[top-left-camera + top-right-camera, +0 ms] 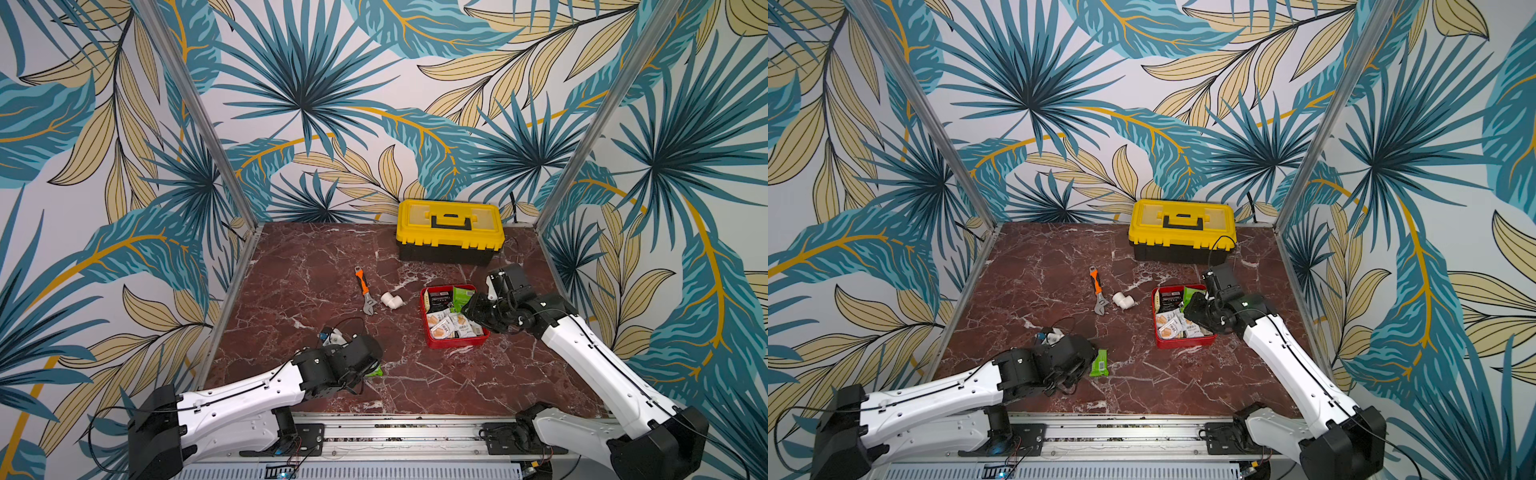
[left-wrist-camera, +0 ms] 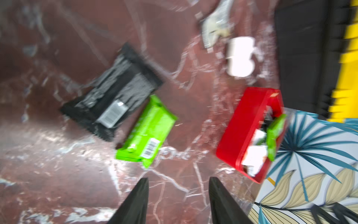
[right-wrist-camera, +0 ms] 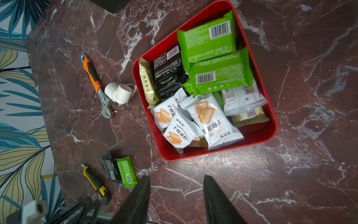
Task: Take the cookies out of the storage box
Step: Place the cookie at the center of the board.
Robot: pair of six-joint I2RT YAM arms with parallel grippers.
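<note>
Red storage box [image 3: 213, 153] sits on the marble tabletop [image 3: 290, 184], right of centre, in front of the yellow-and-black toolbox [image 1: 451, 228] but apart from it. The box holds a loose pile of cookies [image 3: 203, 114]: two green packets against one wall, a black one and a cream one beside them, several white ones picturing tan biscuits, overlapping. Two packets lie outside the box near the front left of the table: a green packet [image 2: 147, 131] and a black packet [image 2: 112, 91], side by side and touching along one edge. Left gripper [image 2: 179, 179] is low over the table just beside this pair; jaws parted, nothing between them, the green packet just ahead of the fingertips. Left wrist view is motion-blurred. Right gripper [image 3: 176, 176] hangs over the right-hand edge of the box in both top views; jaws spread, gap empty, no contact with any packet. An adjustable wrench [image 3: 93, 77] with an orange grip and a white pipe elbow [image 3: 119, 93] lie close together left of the box. A yellow utility knife [image 3: 95, 182] lies near the two removed packets.
</note>
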